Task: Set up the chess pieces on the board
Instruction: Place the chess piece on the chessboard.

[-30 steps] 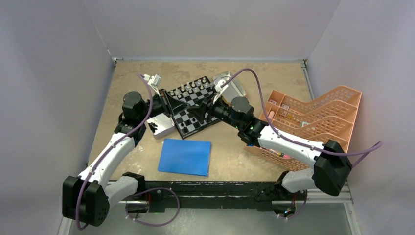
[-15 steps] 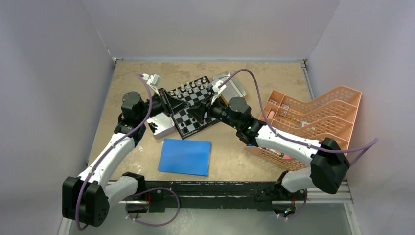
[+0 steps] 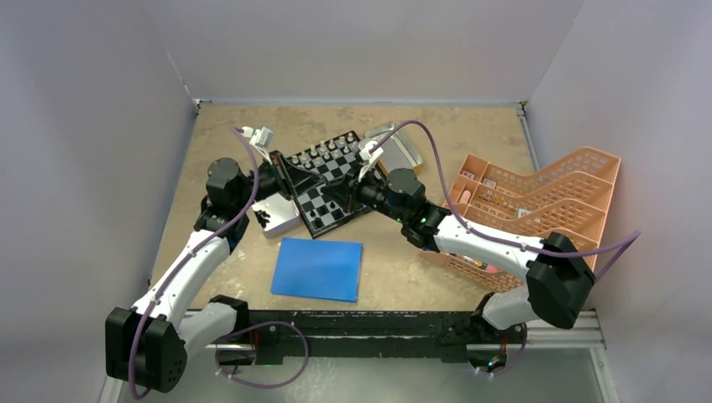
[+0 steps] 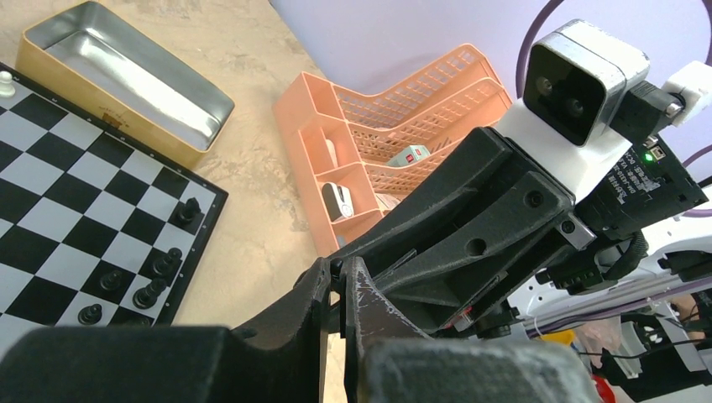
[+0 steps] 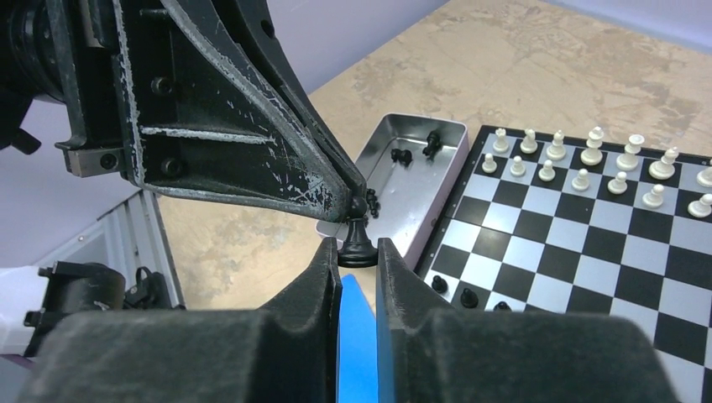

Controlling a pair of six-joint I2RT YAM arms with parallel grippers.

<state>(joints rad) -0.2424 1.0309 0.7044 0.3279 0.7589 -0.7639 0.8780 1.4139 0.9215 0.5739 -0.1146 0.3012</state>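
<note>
Closing over the last second, right gripper [image 3: 339, 203] meets left gripper [image 3: 321, 177] above chessboard [image 3: 319, 220]; silver tin [image 3: 279, 222] touches the board's left edge.

Left wrist: gold tin [image 4: 109, 126], shiny interior. Orange rack [image 4: 395, 109], small items in its compartments. Placed black pieces [image 4: 151, 285] at the board corner.

Right wrist: black chess piece [image 5: 358, 245] held aloft, left tips pinched together on its head, right fingers [image 5: 395, 285] pressed against its base. Loose black pieces [image 5: 403, 155] lie in the silver tin. White pieces [image 5: 588, 164] stand in two rows on the board.
</note>
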